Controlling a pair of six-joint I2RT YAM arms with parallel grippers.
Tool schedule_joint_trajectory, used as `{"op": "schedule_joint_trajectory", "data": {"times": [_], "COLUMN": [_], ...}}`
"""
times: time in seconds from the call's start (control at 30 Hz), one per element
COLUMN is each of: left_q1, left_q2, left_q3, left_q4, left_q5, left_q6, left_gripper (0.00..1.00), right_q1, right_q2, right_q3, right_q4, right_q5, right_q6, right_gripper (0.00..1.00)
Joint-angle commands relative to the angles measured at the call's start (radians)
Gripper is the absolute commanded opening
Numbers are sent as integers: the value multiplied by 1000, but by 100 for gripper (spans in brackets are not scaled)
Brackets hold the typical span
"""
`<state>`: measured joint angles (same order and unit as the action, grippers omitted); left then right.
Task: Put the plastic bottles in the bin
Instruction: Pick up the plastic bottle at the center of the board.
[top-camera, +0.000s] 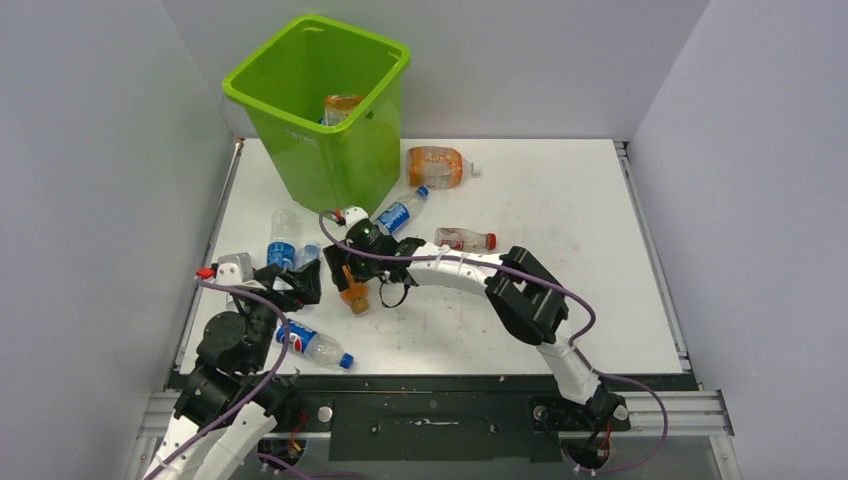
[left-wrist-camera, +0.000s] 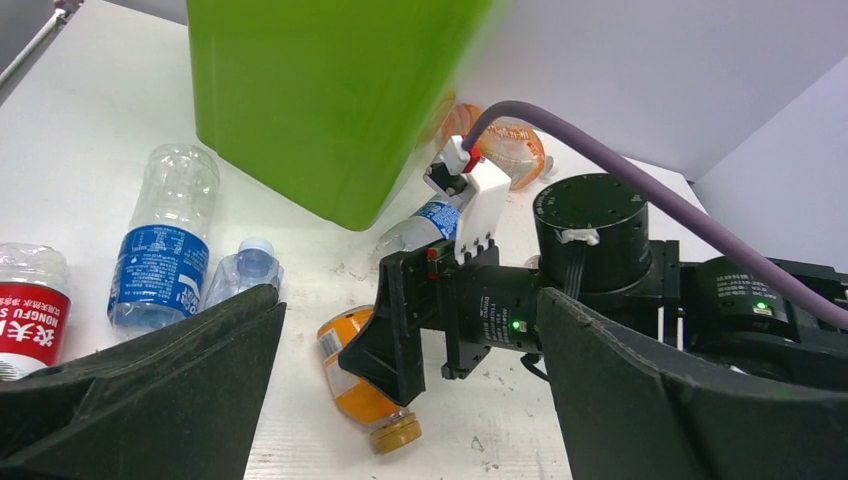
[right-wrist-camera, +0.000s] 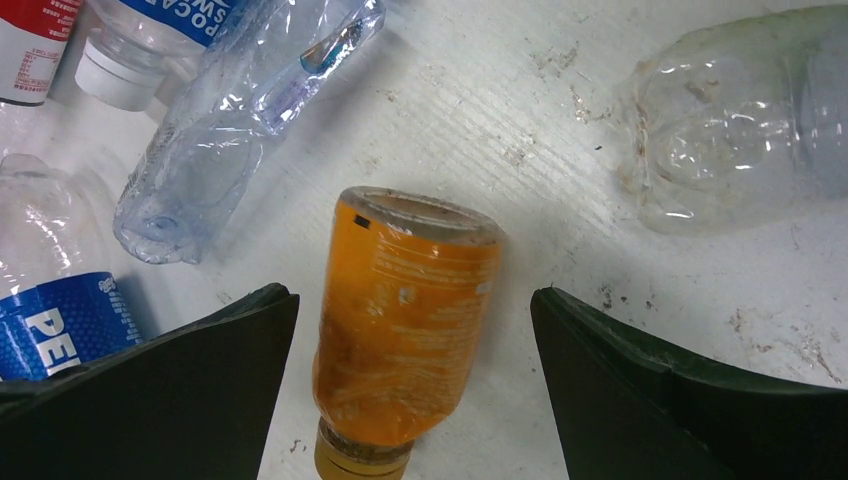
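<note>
Squarely between the spread fingers of the right gripper (right-wrist-camera: 412, 300) lies the orange bottle (right-wrist-camera: 405, 330), flat on the table (right-wrist-camera: 560, 130), long axis along the gap, cap toward the wrist. Left gripper (top-camera: 296, 284), spread and empty too, sits just beside; right's nearer.

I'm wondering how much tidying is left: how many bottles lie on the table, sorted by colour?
Blue-label bottles: 3
Red-label bottles: 2
Orange bottles: 2
Clear bottle with no label showing: 1
Total on the table: 8
</note>
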<state>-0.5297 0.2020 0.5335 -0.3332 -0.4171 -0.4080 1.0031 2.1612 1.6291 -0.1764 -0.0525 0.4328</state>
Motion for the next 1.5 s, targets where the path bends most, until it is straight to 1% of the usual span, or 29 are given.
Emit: {"op": "schedule_joint_trajectory", "data": {"times": [0.0, 0.13, 0.3, 0.33, 0.47, 0.53, 0.63, 0.73, 0.8, 0.87, 0.93, 0.97, 1.03, 1.13, 1.27, 1.33, 1.4, 1.47], "left_q1": [5, 5, 7, 7, 7, 6, 5, 4, 2, 2, 2, 1, 0, -6, -40, -79, -134, -196], "left_q2": [-3, 0, 2, 3, 1, 0, -7, -11, -13, -9, 6, 21, 69, 172, 308, 373, 428, 466], "left_q3": [18, 19, 19, 18, 17, 17, 13, 7, -1, -17, -68, -98, -173, -241, -219, -193, -161, -136], "left_q4": [31, 33, 34, 34, 34, 33, 38, 49, 78, 124, 214, 291, 470, 700, 845, 894, 901, 886], "left_q5": [-8, -6, -4, -4, -1, 8, 24, 44, 91, 174, 322, 416, 577, 718, 839, 868, 869, 813], "left_q6": [0, 1, 3, 3, 7, 11, 18, 20, 13, -41, -119, -160, -259, -360, -397, -399, -365, -329], "left_gripper": [97, 97, 97, 97, 97, 97, 97, 97, 96, 96, 96, 96, 96, 96, 96, 96, 96, 96], "right_q1": [4, -5, -16, -18, -20, -20, -22, -22, -19, -16, -17, -20, -25, -27, -27, -28, -28, -27], "right_q2": [47, 85, 101, 96, 39, -37, -201, -408, -559, -711, -850, -903, -1008, -1096, -1174, -1189, -1192, -1192], "right_q3": [83, 115, 114, 106, 26, -64, -246, -467, -622, -781, -932, -993, -1083, -1141, -1190, -1213, -1223, -1227], "right_q4": [-31, -48, -40, -25, 60, 144, 299, 465, 591, 744, 906, 974, 1061, 1108, 1163, 1203, 1231, 1245], "right_q5": [-13, -27, -50, -60, -72, -68, -37, 25, 76, 135, 172, 186, 204, 204, 185, 168, 145, 127], "right_q6": [-21, -26, -20, -17, 0, 17, 47, 74, 82, 100, 133, 151, 182, 219, 256, 275, 286, 291], "right_gripper": [90, 90, 97, 96, 73, 64, 57, 55, 55, 56, 56, 56, 56, 56, 56, 56, 56, 56]}}
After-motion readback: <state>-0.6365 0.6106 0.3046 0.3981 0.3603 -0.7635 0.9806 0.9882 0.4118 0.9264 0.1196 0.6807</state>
